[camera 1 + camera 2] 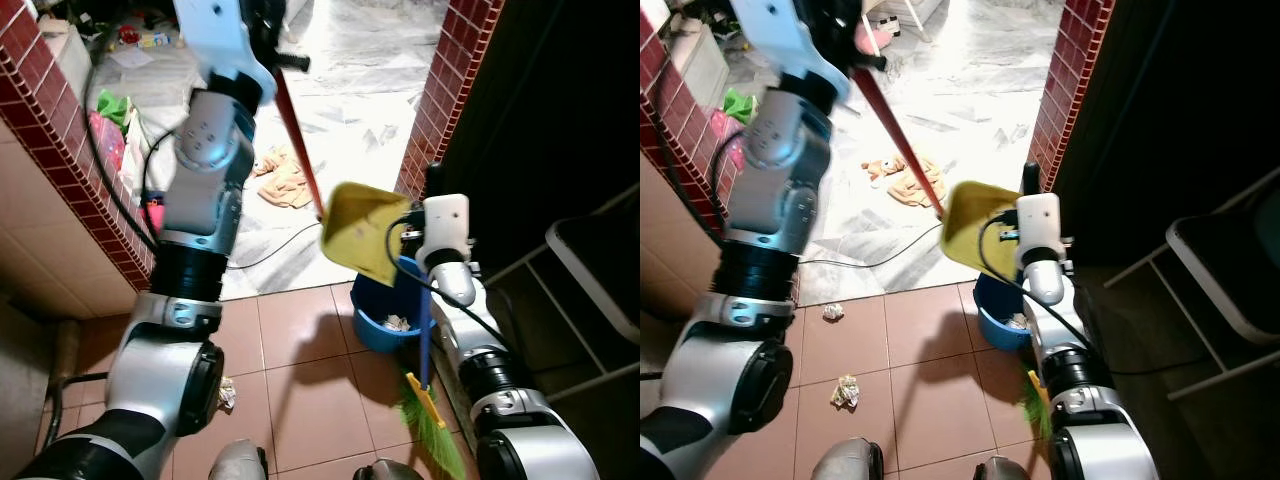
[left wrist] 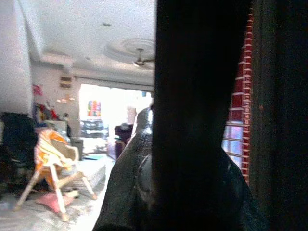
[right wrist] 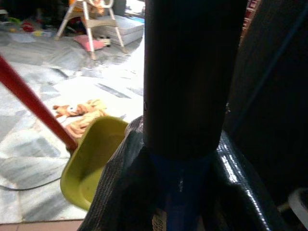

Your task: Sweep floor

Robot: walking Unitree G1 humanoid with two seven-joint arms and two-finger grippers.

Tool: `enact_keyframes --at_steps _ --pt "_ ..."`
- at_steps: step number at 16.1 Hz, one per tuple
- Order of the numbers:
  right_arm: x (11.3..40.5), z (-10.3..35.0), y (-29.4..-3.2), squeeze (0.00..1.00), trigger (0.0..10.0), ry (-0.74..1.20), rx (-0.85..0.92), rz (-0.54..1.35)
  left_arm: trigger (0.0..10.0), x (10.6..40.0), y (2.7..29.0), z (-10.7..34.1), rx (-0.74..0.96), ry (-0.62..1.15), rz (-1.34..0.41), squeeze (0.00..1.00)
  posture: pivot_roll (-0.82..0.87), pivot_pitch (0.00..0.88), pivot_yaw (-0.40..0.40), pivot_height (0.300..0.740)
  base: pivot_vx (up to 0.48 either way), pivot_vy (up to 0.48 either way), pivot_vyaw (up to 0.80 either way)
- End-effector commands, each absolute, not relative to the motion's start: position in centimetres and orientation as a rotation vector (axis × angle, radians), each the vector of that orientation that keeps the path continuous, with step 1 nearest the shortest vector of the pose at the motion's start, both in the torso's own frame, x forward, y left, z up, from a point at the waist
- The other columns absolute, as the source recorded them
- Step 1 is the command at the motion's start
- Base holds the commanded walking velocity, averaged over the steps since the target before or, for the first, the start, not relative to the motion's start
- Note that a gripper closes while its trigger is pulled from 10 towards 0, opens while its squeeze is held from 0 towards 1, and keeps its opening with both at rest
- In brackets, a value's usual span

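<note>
1. Yellow plastic is catching the light: a dustpan (image 1: 363, 232) on a long red handle (image 1: 298, 145) is hanging tilted in the air, just above a blue bucket (image 1: 385, 318) standing on the terracotta floor tiles (image 1: 300, 340).
2. The left gripper (image 1: 283, 52) is raised high by the doorway and is clasping the top of the red handle, its fingers closed around it.
3. The right gripper (image 3: 185, 144) is grasping the blue shaft (image 1: 425, 335) of a broom, whose green bristles (image 1: 437, 425) are resting on the tiles beside the bucket.
4. Some pale litter is lying inside the bucket.
5. Two crumpled bits of paper (image 1: 844, 390) are lying on the tiles near the robot's left arm, well apart from the bucket.
6. A tan cloth (image 1: 284, 181) and a black cable (image 1: 265, 252) are lying on the marble floor beyond the red brick doorway (image 1: 448, 85).
</note>
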State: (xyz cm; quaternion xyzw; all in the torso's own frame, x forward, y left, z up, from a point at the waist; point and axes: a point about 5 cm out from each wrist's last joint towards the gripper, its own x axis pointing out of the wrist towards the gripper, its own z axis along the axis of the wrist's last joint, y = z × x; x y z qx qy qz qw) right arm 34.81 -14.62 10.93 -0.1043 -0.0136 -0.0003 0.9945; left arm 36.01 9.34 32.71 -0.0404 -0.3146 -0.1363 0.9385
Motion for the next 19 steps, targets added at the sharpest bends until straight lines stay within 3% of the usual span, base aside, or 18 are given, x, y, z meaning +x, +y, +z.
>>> enact_keyframes --at_steps 1,5,8,12,15,17,19 --pt "35.3 11.9 -14.1 0.00 10.0 -0.066 -0.210 0.023 10.0 34.7 9.7 35.1 -0.080 -0.758 -0.261 0.00 0.06 0.000 -0.049 0.740 0.000 0.000 0.00" --pt "34.7 11.0 -13.9 0.00 10.0 -0.063 -0.220 0.055 10.0 33.4 10.9 34.7 -0.004 -0.777 -0.153 0.00 0.05 0.000 -0.052 0.740 0.000 0.000 0.00" --pt "34.3 11.4 -14.8 0.00 10.0 -0.090 -0.210 0.030 10.0 34.3 14.5 29.0 0.071 -0.532 0.120 0.00 0.04 0.000 -0.037 0.740 0.000 0.000 0.00" --pt "33.4 10.6 -16.4 0.00 10.0 -0.067 -0.175 0.004 10.0 32.0 17.4 22.6 0.051 -0.346 0.221 0.00 0.04 0.000 -0.037 0.740 0.000 0.000 0.00" --pt "32.9 10.2 -16.4 0.00 10.0 -0.061 -0.177 0.006 10.0 30.6 16.9 20.4 0.112 -0.271 0.232 0.00 0.04 0.000 -0.037 0.740 0.000 0.000 0.00" --pt "32.6 10.1 -16.1 0.00 10.0 -0.055 -0.144 0.008 10.0 29.6 15.5 18.6 0.043 -0.232 0.098 0.00 0.04 0.002 -0.038 0.740 0.000 0.000 0.00" --pt "32.4 10.1 -15.8 0.00 10.0 -0.048 -0.121 0.009 10.0 28.4 15.2 16.4 -0.007 -0.170 0.087 0.00 0.03 0.010 -0.037 0.740 0.000 0.000 0.00"
